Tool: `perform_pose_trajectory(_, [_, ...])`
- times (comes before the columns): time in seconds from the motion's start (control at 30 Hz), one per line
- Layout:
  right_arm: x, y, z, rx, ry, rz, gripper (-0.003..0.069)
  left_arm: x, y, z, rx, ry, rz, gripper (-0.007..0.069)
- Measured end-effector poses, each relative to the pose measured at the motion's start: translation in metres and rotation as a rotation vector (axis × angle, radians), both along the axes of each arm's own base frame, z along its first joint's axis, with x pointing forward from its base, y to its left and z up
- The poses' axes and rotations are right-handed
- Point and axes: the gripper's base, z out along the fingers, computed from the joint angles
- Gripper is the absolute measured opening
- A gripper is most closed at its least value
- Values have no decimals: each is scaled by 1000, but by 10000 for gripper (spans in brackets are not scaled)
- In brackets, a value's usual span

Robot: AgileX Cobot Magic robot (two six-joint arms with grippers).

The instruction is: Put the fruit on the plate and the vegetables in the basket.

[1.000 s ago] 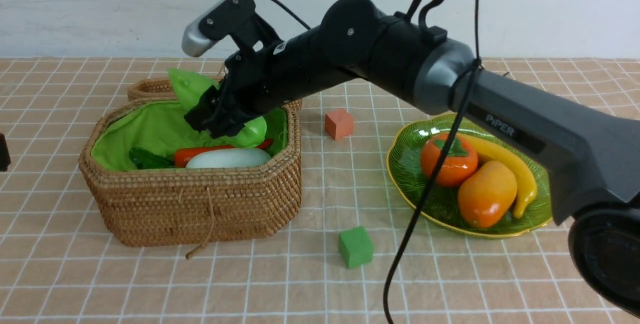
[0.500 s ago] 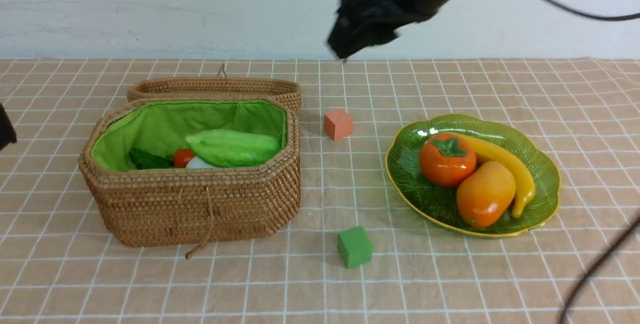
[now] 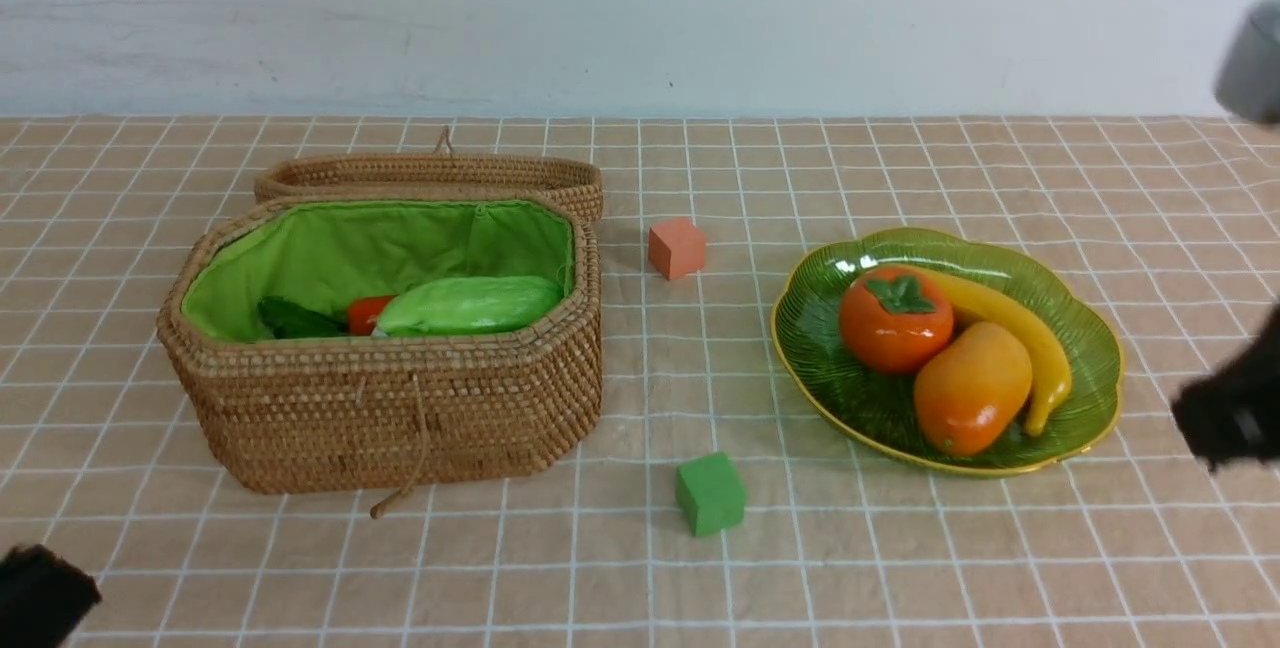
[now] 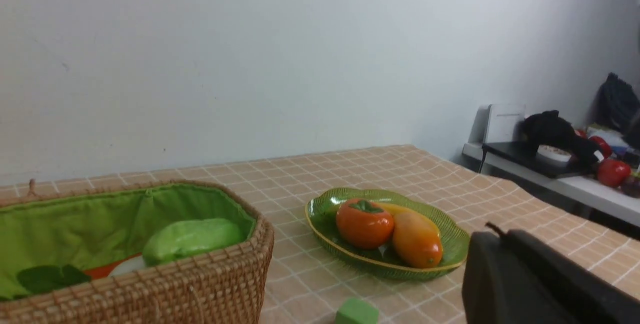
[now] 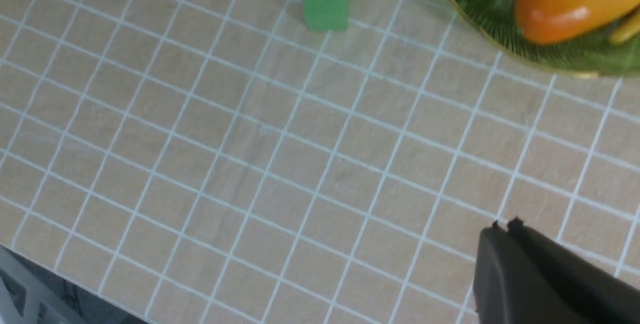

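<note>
A plain white wall backs a worktop covered with a tan cloth gridded in white lines. On it, the large octagonal wicker basket with bright green lining stands lid-open at the left, and the shallow green glass plate with a wavy gold rim sits well apart at the right. The task looks essentially done: three fruits lie on the plate, one round orange persimmon, one orange-yellow mango and one curved yellow banana. In the basket a bumpy light-green cucumber lies on top, an orange carrot and dark leaves peeping beside it; the fourth vegetable cannot be made out. Two small cubes, one salmon-pink and one green, rest on the cloth. Both tools, left and right, are closed tight and empty, drawn to the edges.
</note>
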Motion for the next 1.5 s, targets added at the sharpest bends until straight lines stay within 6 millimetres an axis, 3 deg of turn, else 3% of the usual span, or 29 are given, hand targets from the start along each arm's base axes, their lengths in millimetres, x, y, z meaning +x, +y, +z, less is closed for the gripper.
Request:
perform_pose_trajectory(0.23, [-46, -23, -39, 76, -11, -91, 1, 5, -4, -26, 58, 59, 4, -13])
perform_pose_trajectory(0.53, [-76, -38, -52, 69, 10, -91, 7, 8, -2, -39, 114, 125, 48, -13])
perform_pose_trajectory(0.63, [-82, -49, -51, 57, -91, -146, 1, 9, -1, -42, 131, 148, 66, -13])
perform_pose_trajectory(0.67, [-82, -59, -56, 50, -207, -211, -13, 10, 0, -43, 141, 160, 77, -13])
perform_pose_trajectory(0.73, [-84, -69, -72, 47, -389, -301, -18, 10, 1, -45, 151, 173, 88, -13])
perform_pose_trajectory(0.83, [-87, -75, -96, 44, -526, -369, -18, 11, 2, -46, 159, 186, 97, -11])
perform_pose_trajectory(0.87, [-90, -80, -123, 32, -625, -415, -18, 11, 2, -47, 167, 195, 105, -11])
perform_pose_trajectory(0.93, [-92, -82, -155, 21, -699, -452, -18, 11, 3, -49, 175, 206, 114, -9])
perform_pose_trajectory(1.0, [-93, -83, -175, 21, -728, -468, -18, 11, 4, -50, 183, 215, 121, -8])
perform_pose_trajectory(1.07, [-92, -84, -210, 33, -711, -494, -18, 12, 5, -53, 199, 237, 139, -6])
perform_pose_trajectory(1.5, [-93, -84, -215, 83, -667, -537, -13, 13, 13, -63, 269, 328, 214, 5])
